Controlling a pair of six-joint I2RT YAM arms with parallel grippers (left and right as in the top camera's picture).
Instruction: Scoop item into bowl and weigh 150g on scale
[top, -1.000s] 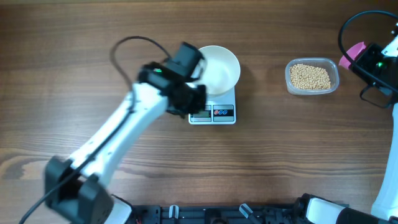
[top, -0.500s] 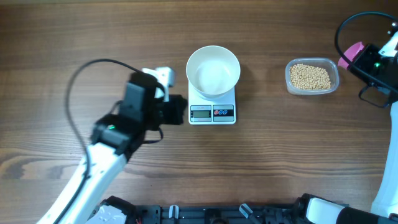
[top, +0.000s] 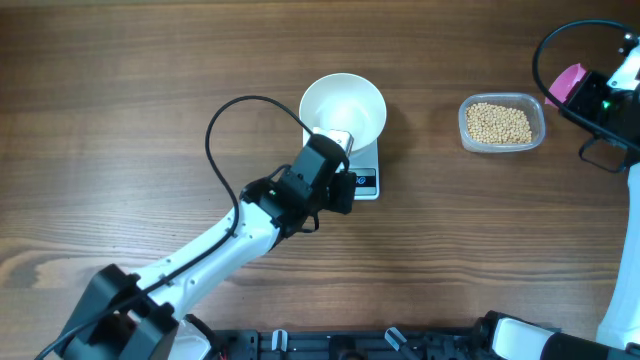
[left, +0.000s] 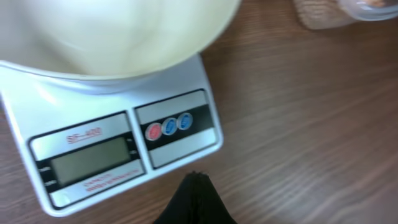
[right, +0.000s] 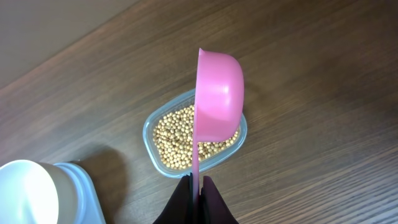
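The beans (top: 499, 123) are all seen in the clear plastic tub (top: 463, 122), directly beyond the right tool (right: 196, 184) and well apart from the left tool (left: 196, 182). None are seen in the white bowl (top: 344, 112). The bowl is set on the scale (left: 124, 146), just ahead of the left tool, and its inside is bare.

The task is therefore judged to be at its start: the bowl is placed, but nothing is scooped and nothing is weighed. No digits can be made out on the scale's grey display, so switching on or zeroing is probably needed before the first scoop.

The left tool's fingers are pressed together with nothing between them, and the tips are just short of the scale's front edge, nearest the button panel (left: 169, 127). The right tool is clamped on the handle of a pink scoop (right: 219, 93), which is held on edge above the tub. Its hollow is turned away, so what it carries cannot be told.
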